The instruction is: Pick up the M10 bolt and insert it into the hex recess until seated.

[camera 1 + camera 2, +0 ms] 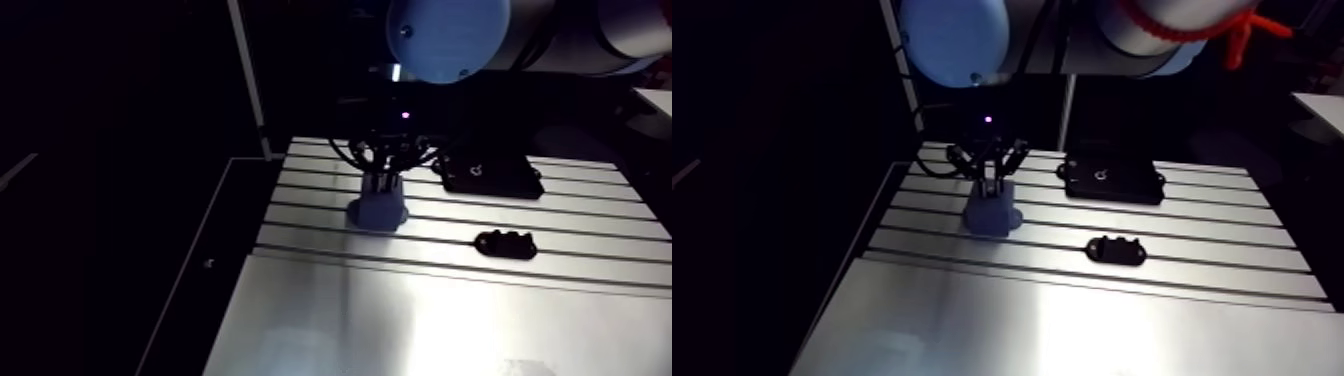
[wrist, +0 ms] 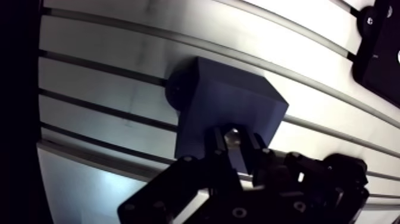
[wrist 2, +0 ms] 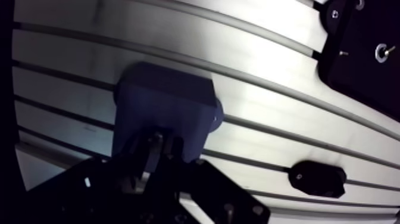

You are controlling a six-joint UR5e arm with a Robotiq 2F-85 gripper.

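The slotted aluminium table (image 1: 420, 310) is lit brightly at its near edge, and a blue block (image 2: 232, 107) is placed close to its left edge. The gripper (image 2: 236, 149) is held just over the block, with its fingers closed narrowly on the M10 bolt (image 2: 232, 136) (only a shiny part is seen). A black plate (image 1: 492, 175) is found by the far edge, and a small black part (image 1: 505, 243) nearer the middle.

No legible text or markings

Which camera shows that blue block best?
The wrist view: the blue block fills the middle, top face and edges plain, just under the hand gripping the bolt. The arm view shows it small, distant, partly hidden by the hand.
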